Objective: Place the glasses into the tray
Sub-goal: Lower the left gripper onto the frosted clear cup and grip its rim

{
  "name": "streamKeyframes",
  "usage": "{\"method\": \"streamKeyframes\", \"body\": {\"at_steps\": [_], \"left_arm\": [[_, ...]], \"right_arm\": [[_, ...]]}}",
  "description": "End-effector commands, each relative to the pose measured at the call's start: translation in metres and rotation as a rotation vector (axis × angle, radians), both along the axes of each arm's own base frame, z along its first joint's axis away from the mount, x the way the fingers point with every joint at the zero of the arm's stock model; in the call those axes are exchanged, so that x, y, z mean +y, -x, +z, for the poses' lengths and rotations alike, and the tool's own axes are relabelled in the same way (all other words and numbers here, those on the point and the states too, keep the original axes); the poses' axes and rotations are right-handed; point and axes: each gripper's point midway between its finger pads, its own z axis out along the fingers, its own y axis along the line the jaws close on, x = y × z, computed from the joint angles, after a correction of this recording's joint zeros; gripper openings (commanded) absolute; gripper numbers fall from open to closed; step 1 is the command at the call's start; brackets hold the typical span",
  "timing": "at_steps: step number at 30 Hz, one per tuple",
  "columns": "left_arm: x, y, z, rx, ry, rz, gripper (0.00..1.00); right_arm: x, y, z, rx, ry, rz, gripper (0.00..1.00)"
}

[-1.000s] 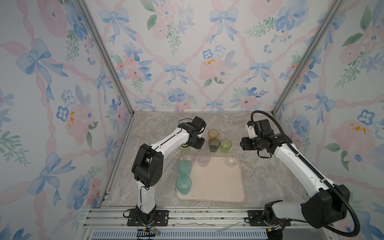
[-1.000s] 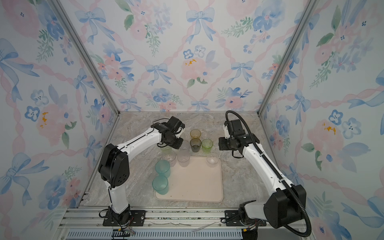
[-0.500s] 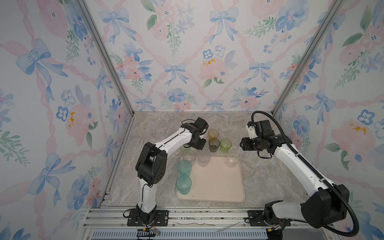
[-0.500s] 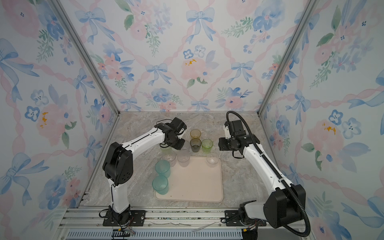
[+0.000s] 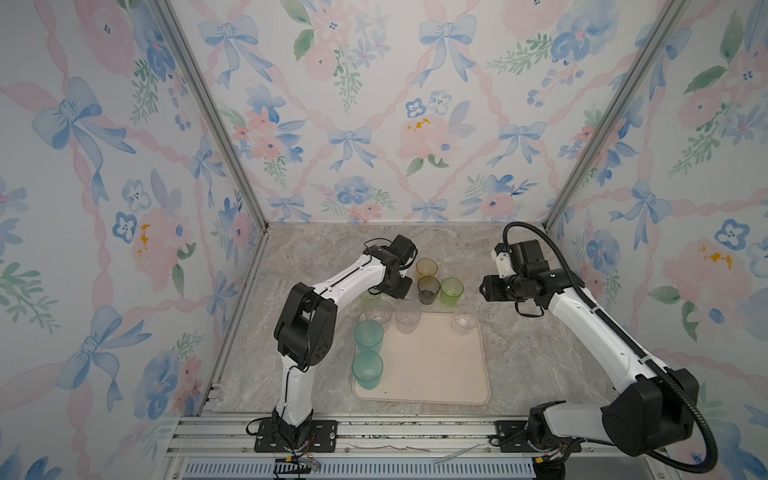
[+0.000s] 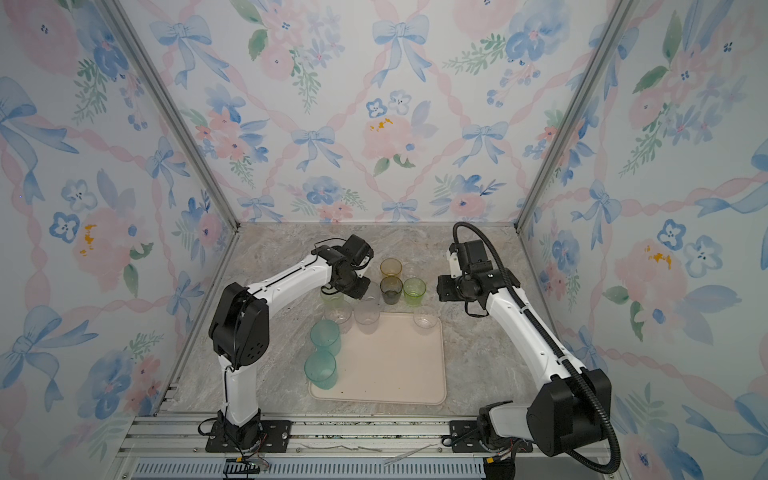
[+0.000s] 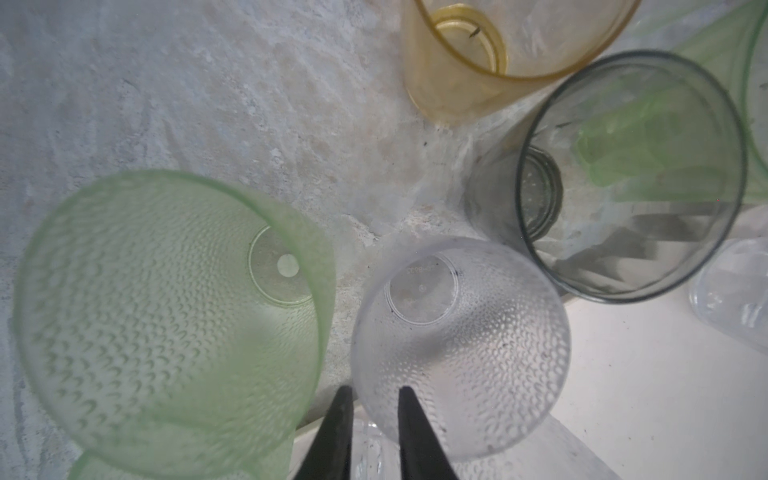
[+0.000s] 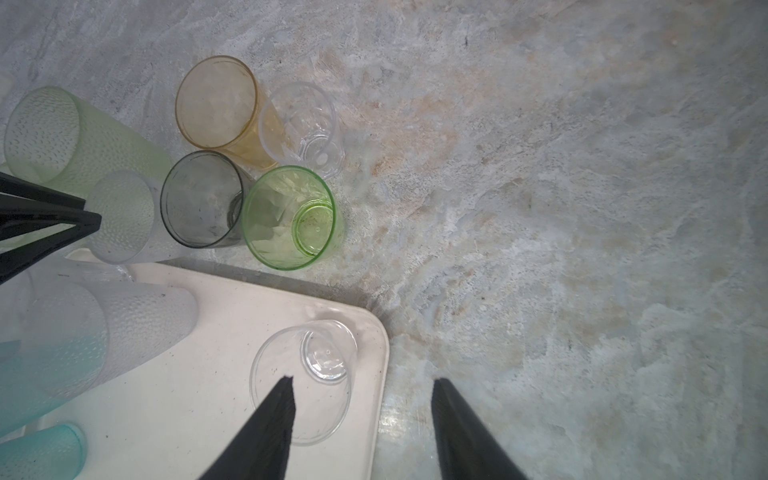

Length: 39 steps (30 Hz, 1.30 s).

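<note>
1. Moulded writing on the base of the clear dimpled glass [image 7: 459, 345] is too faint to read.
2. The left arm's elbow has swung nearer the tray [image 5: 440, 374] since a second ago; the glasses have not moved.
3. The left gripper [image 7: 374, 399] straddles that glass's rim, behind the tray's far edge.
4. The right gripper [image 8: 361, 399] hangs released above the tray's corner.
5. In both top views the left fingertips are hidden.

Beige-pink tray [image 5: 436, 365] — teal, dimpled glasses [image 5: 368, 334]

Twelve glasses [image 5: 428, 289], one tray [image 5: 436, 374]
</note>
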Motion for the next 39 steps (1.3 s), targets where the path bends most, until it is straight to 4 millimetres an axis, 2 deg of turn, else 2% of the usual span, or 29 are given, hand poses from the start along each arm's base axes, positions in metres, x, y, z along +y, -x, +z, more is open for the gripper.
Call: {"method": "streamKeyframes", "body": {"at_steps": [1,12,22,39], "left_arm": [[-0.001,-0.001,-0.003,0.015,-0.014,0.012,0.23],[-0.007,-0.004,-0.006,0.023,-0.003,0.003,0.22],[-0.007,-0.006,-0.004,0.015,-0.005,0.001,0.16],[-0.011,-0.016,0.009,-0.034,-0.002,-0.003,0.08]], "right_arm": [[-0.003,0.001,0.001,-0.01,-0.005,0.003,0.56],[-0.004,0.001,0.0,-0.009,-0.005,-0.001,0.56],[-0.005,0.0,-0.002,-0.005,-0.007,-0.004,0.56],[-0.006,0.0,-0.003,-0.002,-0.004,-0.004,0.56]]}}
